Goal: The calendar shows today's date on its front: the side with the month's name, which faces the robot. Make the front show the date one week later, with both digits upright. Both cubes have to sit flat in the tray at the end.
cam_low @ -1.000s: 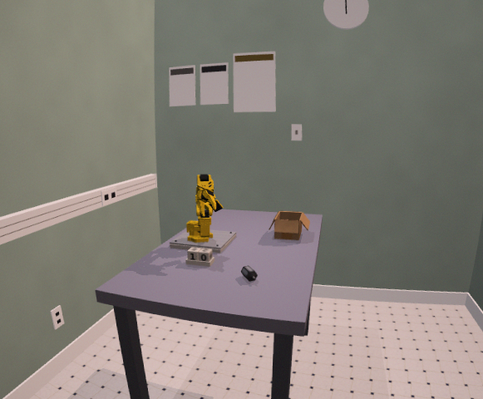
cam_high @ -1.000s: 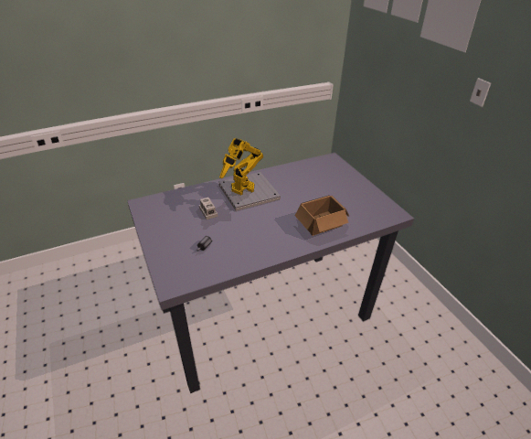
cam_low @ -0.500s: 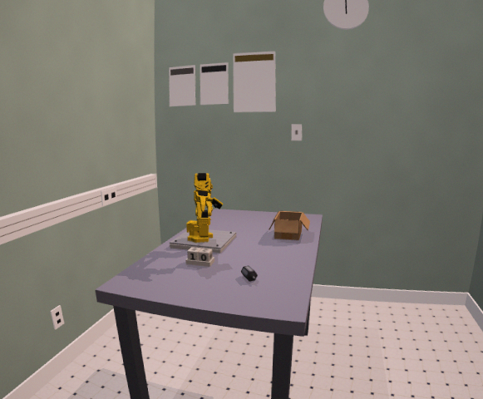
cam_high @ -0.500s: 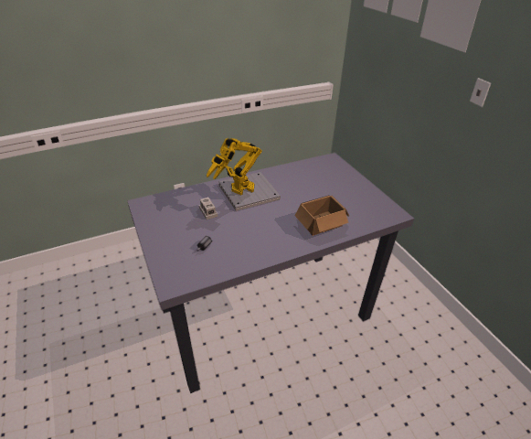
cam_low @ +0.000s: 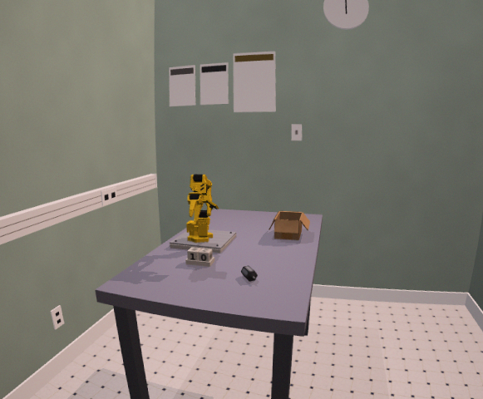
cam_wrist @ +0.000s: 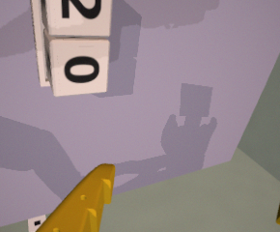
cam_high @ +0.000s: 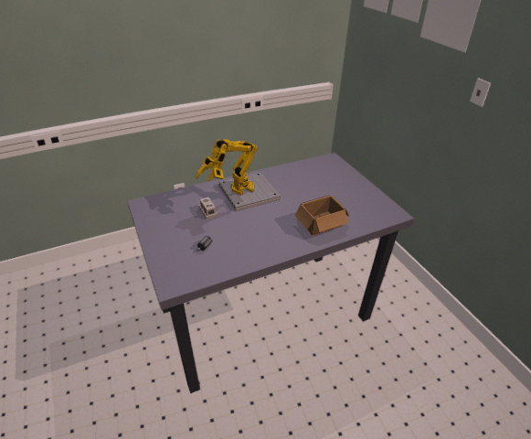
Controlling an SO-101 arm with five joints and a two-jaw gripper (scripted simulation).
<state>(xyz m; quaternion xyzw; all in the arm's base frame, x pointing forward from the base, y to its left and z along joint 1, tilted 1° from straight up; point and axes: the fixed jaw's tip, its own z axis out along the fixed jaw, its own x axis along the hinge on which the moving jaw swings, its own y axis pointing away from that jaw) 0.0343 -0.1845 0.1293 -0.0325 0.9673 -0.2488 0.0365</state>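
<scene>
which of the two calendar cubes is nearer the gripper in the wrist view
The cube with 0 on top; the cube with 2 on top sits farther off, cut by the picture's upper edge.

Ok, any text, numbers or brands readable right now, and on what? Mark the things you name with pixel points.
"0": top of the calendar cube nearer the wall strip [cam_high: 204, 201] [cam_low: 193, 256] [cam_wrist: 79, 79]
"1": that cube's side, exterior view
"2": top of the other cube [cam_high: 207, 207] [cam_low: 205, 257] [cam_wrist: 58, 24], cut off in the wrist view
"0": that cube's side, exterior view
Its end face in the top view: too small to be sure.
Month name: not readable. No brands readable.
</scene>
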